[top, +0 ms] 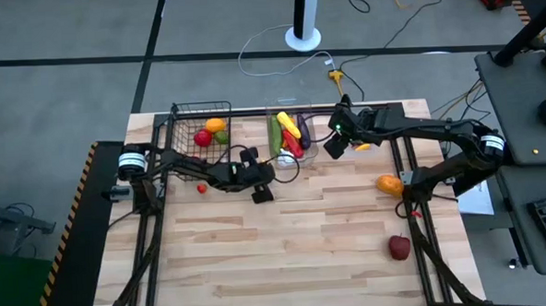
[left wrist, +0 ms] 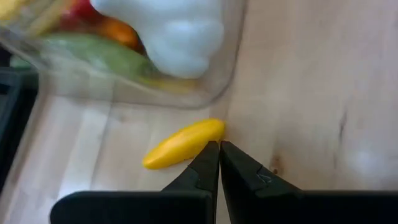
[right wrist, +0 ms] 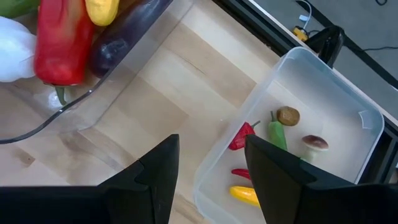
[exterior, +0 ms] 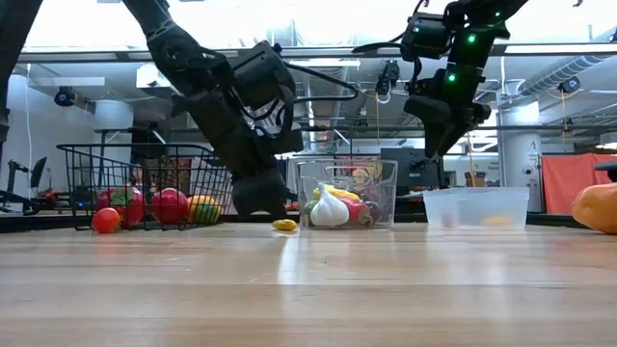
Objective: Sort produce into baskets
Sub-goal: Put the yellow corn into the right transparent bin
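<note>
My left gripper point(left wrist: 219, 148) is shut, low over the table just off the near left corner of the taller clear bin point(exterior: 386, 193). Its tips stand at one end of a small yellow pepper point(left wrist: 183, 143) that lies on the wood by the bin's near corner. The bin holds white garlic point(exterior: 329, 209) and yellow, red, green and purple produce. My right gripper point(right wrist: 211, 168) is open and empty above the shallow clear bin point(right wrist: 329, 93), which holds several small pieces. The black wire basket point(top: 175, 120) at the far left holds red, orange and green produce. My left gripper's shut fingertips point(left wrist: 211, 155) stand right against the yellow pepper's end point(left wrist: 214, 129), the end nearest the bin, coming down at a slant. The pepper lies flat on the table. Whether the tips touch it, I cannot tell.
A small red tomato point(top: 202, 187) lies on the table in front of the basket. An orange pepper point(top: 390, 184) lies at the right, a red apple point(top: 400, 248) nearer the front right. The near half of the table is bare wood.
</note>
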Robot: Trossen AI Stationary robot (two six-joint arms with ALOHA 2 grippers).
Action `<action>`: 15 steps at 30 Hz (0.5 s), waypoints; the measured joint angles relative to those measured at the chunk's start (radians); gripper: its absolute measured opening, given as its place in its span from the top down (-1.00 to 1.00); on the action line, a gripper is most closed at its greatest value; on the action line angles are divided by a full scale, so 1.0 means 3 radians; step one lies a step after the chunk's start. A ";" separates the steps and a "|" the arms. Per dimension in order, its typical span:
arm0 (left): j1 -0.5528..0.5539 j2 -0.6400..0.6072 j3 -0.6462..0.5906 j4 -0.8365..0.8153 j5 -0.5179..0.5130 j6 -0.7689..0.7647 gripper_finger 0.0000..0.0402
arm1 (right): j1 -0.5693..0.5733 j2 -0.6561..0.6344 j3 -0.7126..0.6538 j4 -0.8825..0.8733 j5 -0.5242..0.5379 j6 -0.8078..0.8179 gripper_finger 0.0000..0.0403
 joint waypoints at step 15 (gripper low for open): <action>0.0218 0.0048 0.0006 0.0188 -0.0150 0.0036 1.00 | 0.0057 0.0000 0.0000 0.0011 0.0001 0.0041 0.13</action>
